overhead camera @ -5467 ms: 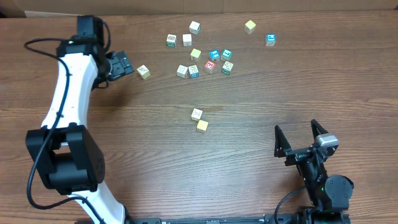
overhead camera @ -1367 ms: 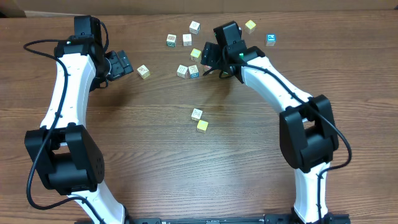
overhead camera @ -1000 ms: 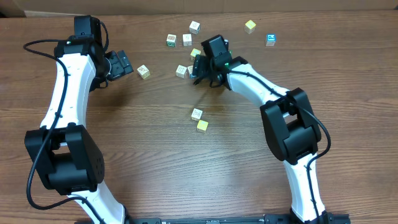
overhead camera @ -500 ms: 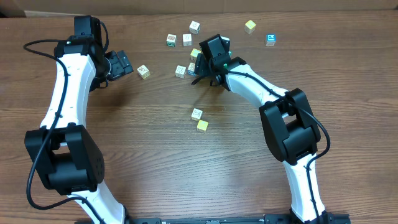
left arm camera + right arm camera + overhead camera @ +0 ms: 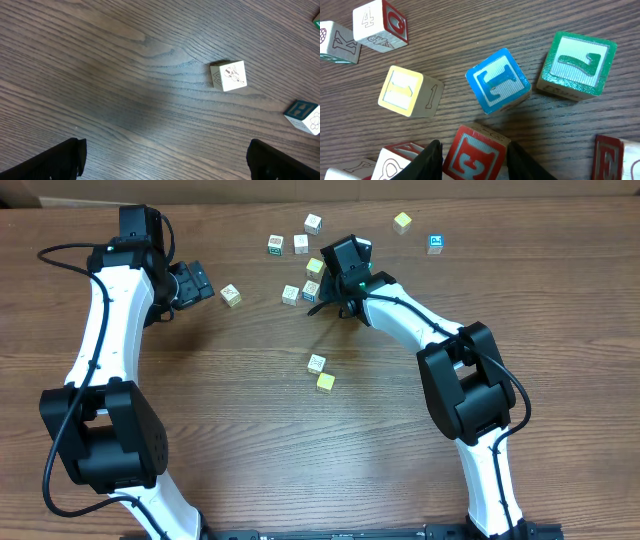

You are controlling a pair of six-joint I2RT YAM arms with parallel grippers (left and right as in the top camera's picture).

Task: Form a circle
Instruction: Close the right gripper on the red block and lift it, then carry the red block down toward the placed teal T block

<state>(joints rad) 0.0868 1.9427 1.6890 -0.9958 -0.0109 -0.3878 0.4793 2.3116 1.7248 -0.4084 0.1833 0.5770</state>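
Where the right gripper (image 5: 474, 149) sits: down over the red cube (image 5: 476, 159), one finger (image 5: 432, 161) against each side, jaws narrowed to the cube's width.
Red cube: printed face up, gripped on the wooden table (image 5: 250, 440) among scattered letter cubes.
Neighbours: blue cube (image 5: 497, 80) just beyond the red cube and not touching it; green cube (image 5: 577, 65) beyond it and to the right.
Circle (image 5: 321, 373): only a whitish cube (image 5: 316, 363) and a yellow cube (image 5: 325, 381), corner to corner, well apart from the red cube, toward the arm bases.
Left gripper (image 5: 167, 157): far left of the red cube, jaws spread wide, holding nothing.
Picture cube (image 5: 228, 76): near the left gripper, clear of its fingers.
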